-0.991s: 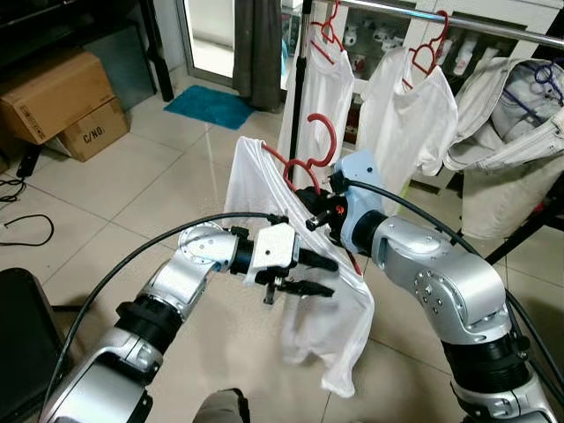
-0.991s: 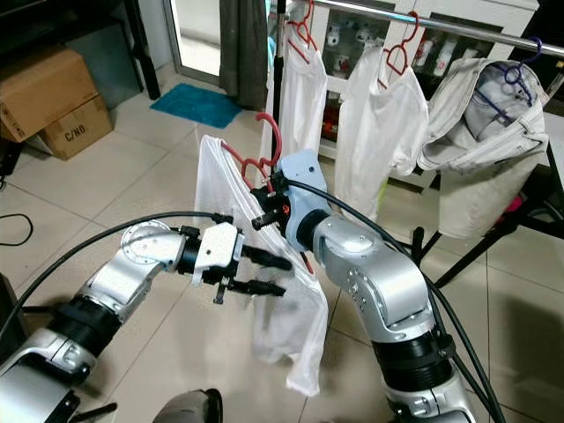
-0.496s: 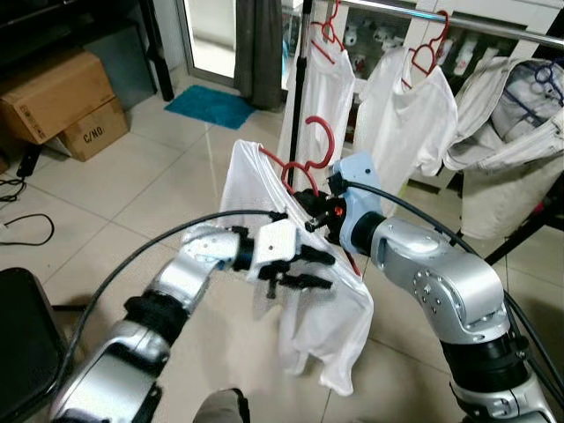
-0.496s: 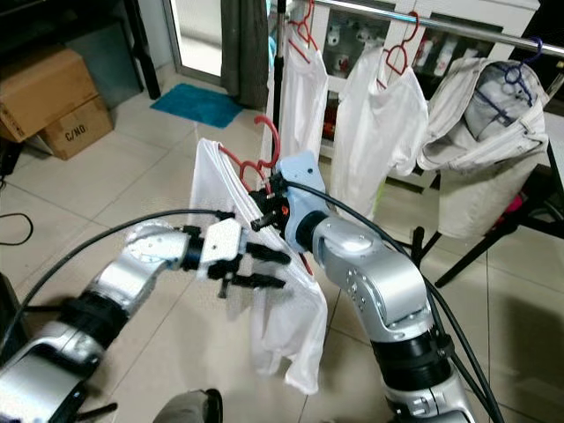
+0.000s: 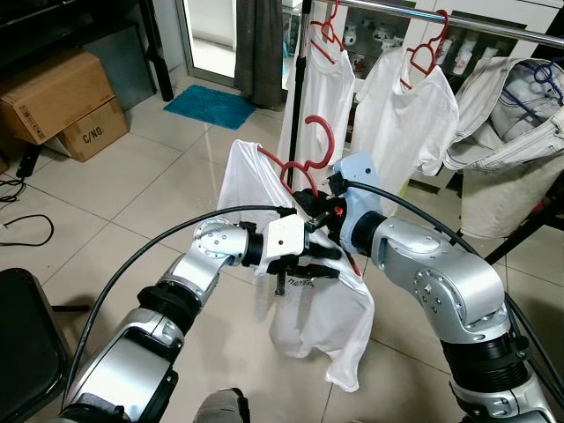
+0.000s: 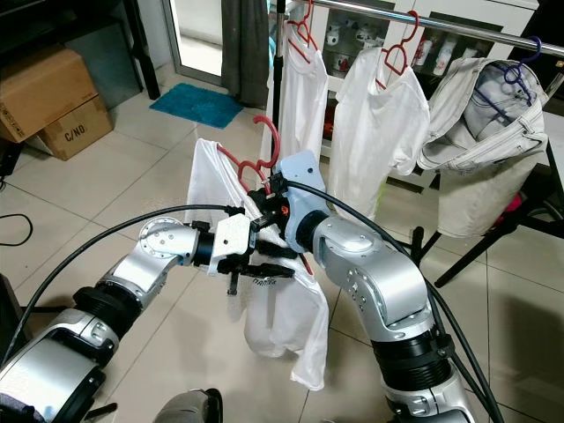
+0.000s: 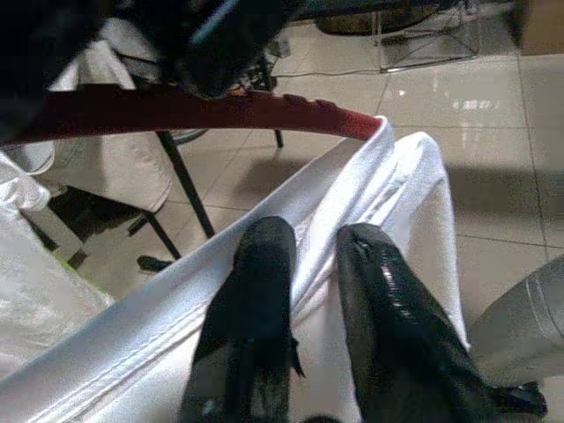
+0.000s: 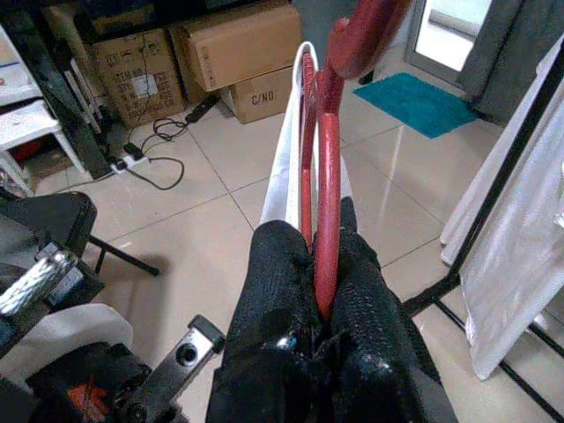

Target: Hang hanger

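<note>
White, limp shirt (image 5: 317,308) sags mid-air below the rail (image 5: 458,19); the left tool (image 5: 319,263) is open around its soft fabric. Rightward, the right tool (image 8: 319,282) clamps the stiff red hanger (image 5: 304,163) near its neck, probably the steadiest hold.

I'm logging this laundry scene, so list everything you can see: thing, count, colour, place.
red hanger: 1, red, clamped in right gripper
white shirt: 1, white, draped on that hanger
clothes rail: 1, silver, behind
hung shirts: 2, white, on rail
cardboard boxes: 2, brown, floor, far left
mat: 1, teal, by doorway
left gripper: black, open around shirt fabric
right gripper: black, shut on hanger
</note>
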{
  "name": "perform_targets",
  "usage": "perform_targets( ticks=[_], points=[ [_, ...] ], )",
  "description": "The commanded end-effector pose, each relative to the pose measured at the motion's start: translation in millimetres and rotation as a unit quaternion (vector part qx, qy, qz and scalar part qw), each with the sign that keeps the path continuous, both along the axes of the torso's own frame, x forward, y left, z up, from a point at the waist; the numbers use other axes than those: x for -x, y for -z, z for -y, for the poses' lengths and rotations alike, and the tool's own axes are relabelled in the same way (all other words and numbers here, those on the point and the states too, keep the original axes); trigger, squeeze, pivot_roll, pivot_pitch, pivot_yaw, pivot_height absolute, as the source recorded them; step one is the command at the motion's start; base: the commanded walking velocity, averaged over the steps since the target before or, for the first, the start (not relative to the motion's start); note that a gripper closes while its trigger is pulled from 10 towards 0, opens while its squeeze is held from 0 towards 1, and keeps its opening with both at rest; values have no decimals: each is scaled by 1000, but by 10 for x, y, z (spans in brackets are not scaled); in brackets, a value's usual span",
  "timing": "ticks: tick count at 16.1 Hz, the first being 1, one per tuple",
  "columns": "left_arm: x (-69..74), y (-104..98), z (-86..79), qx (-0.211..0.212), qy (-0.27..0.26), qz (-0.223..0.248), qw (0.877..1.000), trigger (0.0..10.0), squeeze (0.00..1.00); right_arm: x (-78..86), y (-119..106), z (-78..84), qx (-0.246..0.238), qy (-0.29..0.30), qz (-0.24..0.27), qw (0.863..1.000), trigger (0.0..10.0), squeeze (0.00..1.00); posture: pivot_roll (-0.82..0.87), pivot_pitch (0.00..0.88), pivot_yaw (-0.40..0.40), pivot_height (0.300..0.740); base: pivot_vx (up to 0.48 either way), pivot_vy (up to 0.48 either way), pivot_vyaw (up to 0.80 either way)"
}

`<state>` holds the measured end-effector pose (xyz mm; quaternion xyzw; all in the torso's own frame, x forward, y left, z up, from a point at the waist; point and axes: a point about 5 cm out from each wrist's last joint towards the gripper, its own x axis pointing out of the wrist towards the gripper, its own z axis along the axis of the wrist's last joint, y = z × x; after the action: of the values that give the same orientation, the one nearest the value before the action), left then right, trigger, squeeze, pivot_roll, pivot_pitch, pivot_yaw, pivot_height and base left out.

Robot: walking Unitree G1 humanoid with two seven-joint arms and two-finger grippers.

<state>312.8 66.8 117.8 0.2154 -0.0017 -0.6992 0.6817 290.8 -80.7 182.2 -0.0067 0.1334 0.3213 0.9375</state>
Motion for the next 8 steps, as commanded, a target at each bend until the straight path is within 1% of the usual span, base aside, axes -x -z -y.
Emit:
perform_targets(
  ticks=[1, 6, 8],
  points=[
    [-5, -18, 16, -9, 12, 5, 1000, 0, 0, 10, -69, 5, -4, -2, 12, 1000, 10000, 0, 10, 53, 20, 740, 0, 0, 0],
    [19, -3, -33, -11, 22, 6, 1000, 0, 0, 2, -55, 6, -3, 0, 10, 1000, 10000, 0, 13, 54, 18, 740, 0, 0, 0],
    [17, -17, -52, -3, 16, 9, 1000, 0, 0, -3, -51, 6, -2, 2, 10, 1000, 10000, 0, 15, 54, 18, 740, 0, 0, 0]
  ],
)
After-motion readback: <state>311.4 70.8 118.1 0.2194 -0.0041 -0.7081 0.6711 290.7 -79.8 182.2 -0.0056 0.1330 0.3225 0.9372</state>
